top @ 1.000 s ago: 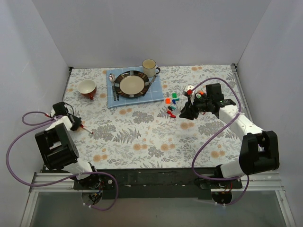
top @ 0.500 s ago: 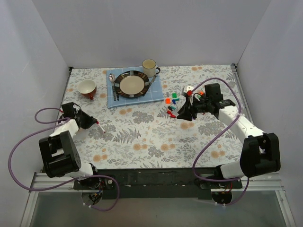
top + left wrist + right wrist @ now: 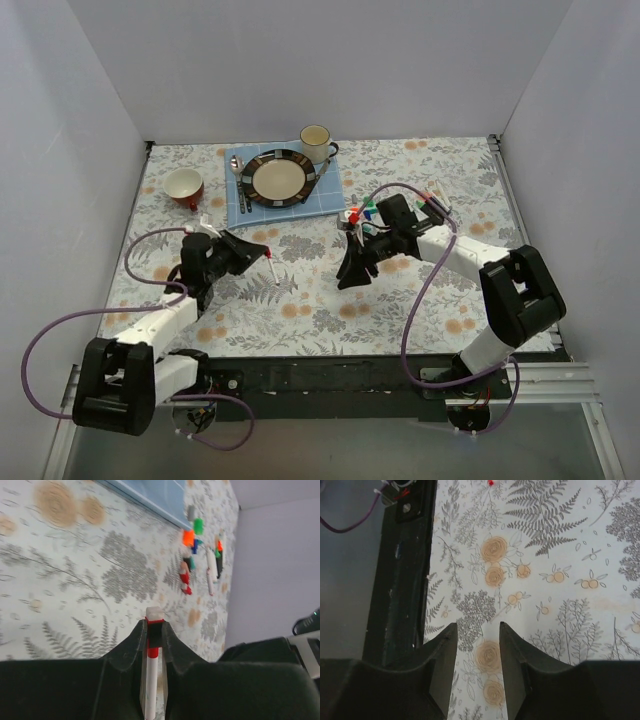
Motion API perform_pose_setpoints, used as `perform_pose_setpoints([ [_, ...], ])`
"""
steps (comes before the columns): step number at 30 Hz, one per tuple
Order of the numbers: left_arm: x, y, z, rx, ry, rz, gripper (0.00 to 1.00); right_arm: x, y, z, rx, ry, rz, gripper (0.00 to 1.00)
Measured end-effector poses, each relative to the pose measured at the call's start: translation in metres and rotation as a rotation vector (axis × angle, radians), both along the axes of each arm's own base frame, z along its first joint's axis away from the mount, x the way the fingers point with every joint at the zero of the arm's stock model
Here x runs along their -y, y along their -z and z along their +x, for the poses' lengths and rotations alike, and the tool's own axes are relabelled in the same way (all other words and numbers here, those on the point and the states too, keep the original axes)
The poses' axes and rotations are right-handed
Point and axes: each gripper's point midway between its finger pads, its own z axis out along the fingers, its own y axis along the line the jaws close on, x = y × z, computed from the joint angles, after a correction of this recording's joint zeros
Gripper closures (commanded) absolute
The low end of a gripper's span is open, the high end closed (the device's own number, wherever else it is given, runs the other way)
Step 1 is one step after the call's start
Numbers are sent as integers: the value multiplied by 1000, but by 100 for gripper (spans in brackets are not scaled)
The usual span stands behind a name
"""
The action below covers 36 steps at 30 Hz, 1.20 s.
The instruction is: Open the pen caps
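Note:
My left gripper is shut on a white-barrelled pen with a red end, held over the middle-left of the table. In the left wrist view the pen sits between the jaws of the gripper, with its red band and pale tip sticking out. Loose caps lie ahead, an orange cap, a green cap and a blue cap, beside a red-ended pen and a white pen. My right gripper is open and empty over bare cloth. Its arm covers part of the cap cluster.
A plate on a blue cloth with cutlery, a mug and a red bowl stand at the back. The black front rail lies close to the right gripper. More pens lie by the right arm.
My left arm has swung from the far left edge toward the table's middle with the pen in it. My right arm has moved left and nearer, away from the cap cluster.

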Motion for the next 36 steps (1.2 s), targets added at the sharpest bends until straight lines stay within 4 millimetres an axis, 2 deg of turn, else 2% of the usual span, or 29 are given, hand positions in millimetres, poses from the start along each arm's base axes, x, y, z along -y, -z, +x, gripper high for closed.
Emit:
perform_pose_setpoints([
  [2, 23, -6, -7, 40, 32, -33, 100, -8, -1, -6, -52, -5, 20, 47],
  [6, 60, -11, -18, 90, 63, -78, 100, -16, -2, -15, -170, 29, 61, 24],
  [8, 76, -13, -19, 110, 67, -92, 100, -18, 1, -16, -223, 66, 72, 19],
  [11, 97, -11, -22, 128, 70, -98, 100, -20, 2, -17, -295, 119, 83, 2],
  [16, 120, -8, -28, 144, 62, -99, 100, -27, -10, -9, -346, 182, 125, 2],
  [20, 136, -16, -28, 178, 52, -122, 100, -31, -17, -3, -356, 209, 150, 2],
  [25, 151, -26, -28, 208, 44, -147, 100, -32, -9, -1, -396, 223, 134, 4],
  [28, 157, -31, -28, 222, 41, -155, 100, -32, -6, -1, -409, 226, 126, 14],
  [29, 158, -32, -28, 226, 38, -156, 100, -32, -6, -2, -412, 224, 127, 29],
  [31, 160, -35, -27, 235, 31, -159, 100, -33, -7, -2, -414, 219, 129, 48],
  [32, 161, -36, -26, 238, 26, -159, 100, -33, -7, -3, -419, 216, 129, 71],
  [33, 162, -38, -25, 244, 21, -160, 100, -33, -8, -4, -431, 213, 128, 82],
  [35, 162, -41, -24, 254, 16, -169, 100, -33, -7, -3, -435, 219, 127, 98],
  [36, 163, -48, -24, 271, 16, -183, 100, -32, -3, 1, -457, 254, 111, 99],
])
